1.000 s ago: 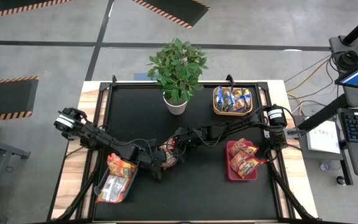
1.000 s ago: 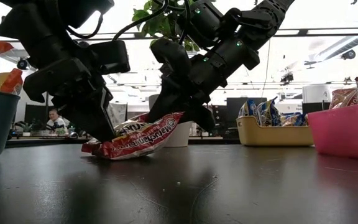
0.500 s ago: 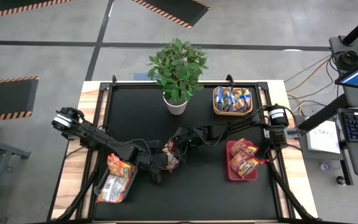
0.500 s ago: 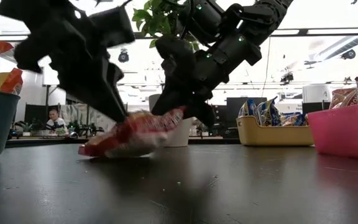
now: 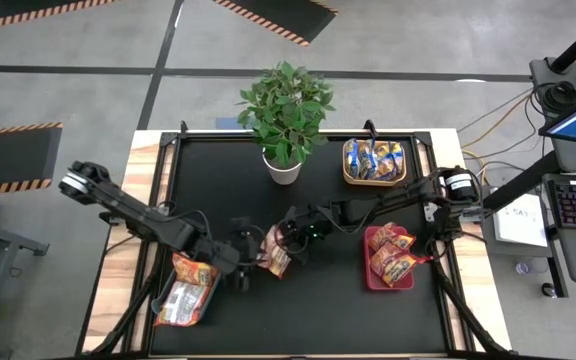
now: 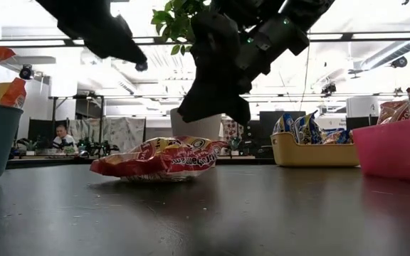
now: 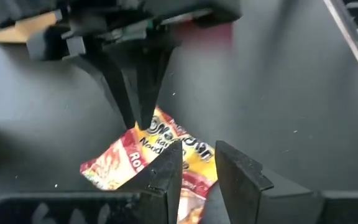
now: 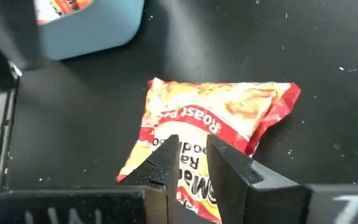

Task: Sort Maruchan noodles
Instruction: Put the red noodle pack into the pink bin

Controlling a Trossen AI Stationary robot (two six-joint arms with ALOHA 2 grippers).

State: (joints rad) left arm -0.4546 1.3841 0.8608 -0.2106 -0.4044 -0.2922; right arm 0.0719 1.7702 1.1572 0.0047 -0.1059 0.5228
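Hovering over red packet (image 6: 164,157) flat on table (image 6: 276,213): right gripper (image 8: 188,155) fingers narrowly parted, empty; left gripper (image 7: 194,163) likewise.

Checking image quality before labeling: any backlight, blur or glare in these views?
Low view: bright ceiling behind turns both arms into silhouettes; the noodle packet stays readable. Left wrist view: the left gripper and the other arm's fingers look soft, packet print legible. Right wrist view: right gripper blurred up close, packet sharp. High view: even light, no glare on the table.
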